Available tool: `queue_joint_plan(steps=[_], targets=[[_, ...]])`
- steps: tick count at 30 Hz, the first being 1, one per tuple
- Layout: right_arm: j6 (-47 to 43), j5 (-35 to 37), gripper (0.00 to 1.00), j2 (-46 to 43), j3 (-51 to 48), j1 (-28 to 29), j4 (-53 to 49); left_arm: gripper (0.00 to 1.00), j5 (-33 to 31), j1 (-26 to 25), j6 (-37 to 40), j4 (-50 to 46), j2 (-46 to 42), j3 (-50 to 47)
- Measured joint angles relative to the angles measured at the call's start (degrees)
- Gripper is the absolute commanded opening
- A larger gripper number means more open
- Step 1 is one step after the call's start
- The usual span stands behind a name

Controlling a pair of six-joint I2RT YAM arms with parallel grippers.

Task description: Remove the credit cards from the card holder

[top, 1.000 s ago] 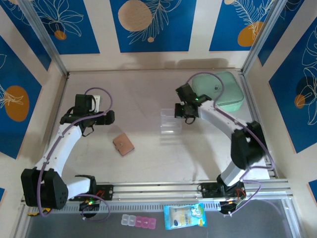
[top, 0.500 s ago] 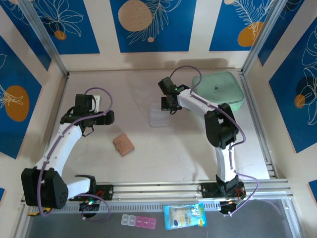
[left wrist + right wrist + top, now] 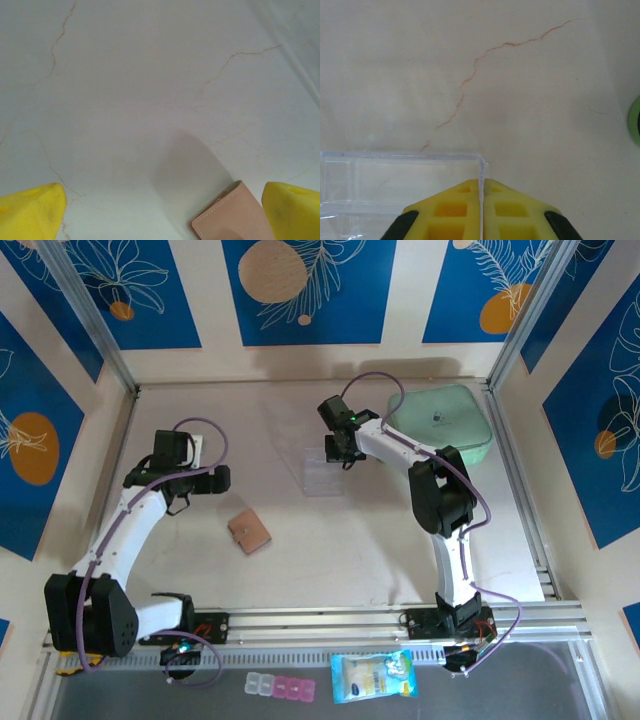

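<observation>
Here the card holder (image 3: 249,531) lies folded on the table's (image 3: 330,560) left half, somewhat nearer the near edge. It sits just beside the left gripper (image 3: 205,490), untouched, and that gripper's jaws gape wide. Toward the far edge, the right gripper (image 3: 481,187) pinches a clear box's (image 3: 395,180) thin wall.

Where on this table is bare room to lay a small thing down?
The widest bare patch lies on the table between the card holder, the clear box and the near rail. The back left corner is also free. Crowded: back right, where the right gripper grips the clear box near the green case.
</observation>
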Motion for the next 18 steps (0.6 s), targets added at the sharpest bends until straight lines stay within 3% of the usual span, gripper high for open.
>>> queue_joint_plan(steps=[18], targets=[[-1.07,0.37,0.34,-2.05,-0.07,1.14,-1.57,1.0,1.81,0.02,-0.15,0.02,0.55,0.0]])
